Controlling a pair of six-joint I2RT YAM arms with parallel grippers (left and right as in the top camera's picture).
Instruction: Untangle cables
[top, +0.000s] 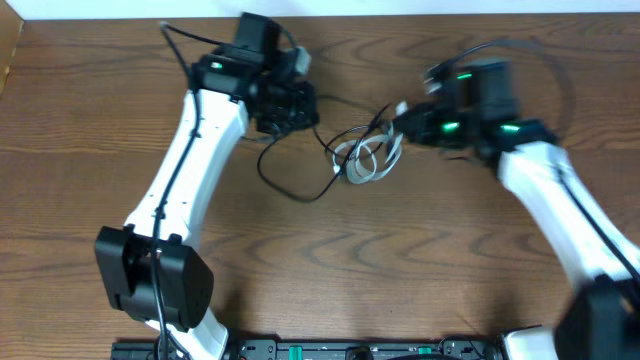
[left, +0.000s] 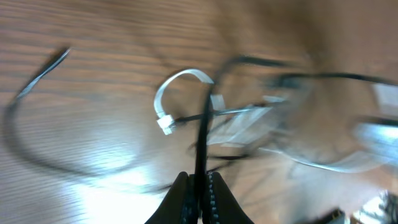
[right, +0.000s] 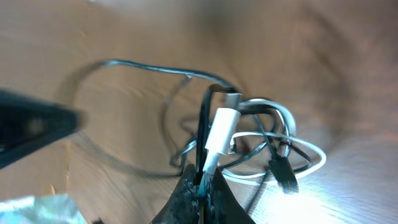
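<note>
Overhead: the cables (top: 362, 152) hang tangled over the middle of the table (top: 330, 270), between both arms.

Left wrist: the left gripper (left: 200, 186) is pinched tight on a black cable (left: 202, 130).

Right wrist: the right gripper (right: 200, 183) is clamped on the white cable (right: 219, 134) at its plug end, with the tangle just beyond.

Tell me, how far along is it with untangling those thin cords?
Nothing looks freed yet: the thin white plug-ended cable and the thin black cables cross in one knot held up above the wooden table. In hand: the left gripper is pinched shut on a black cable, the right gripper on the white cable's plug end. Left to do: pull them apart.
</note>
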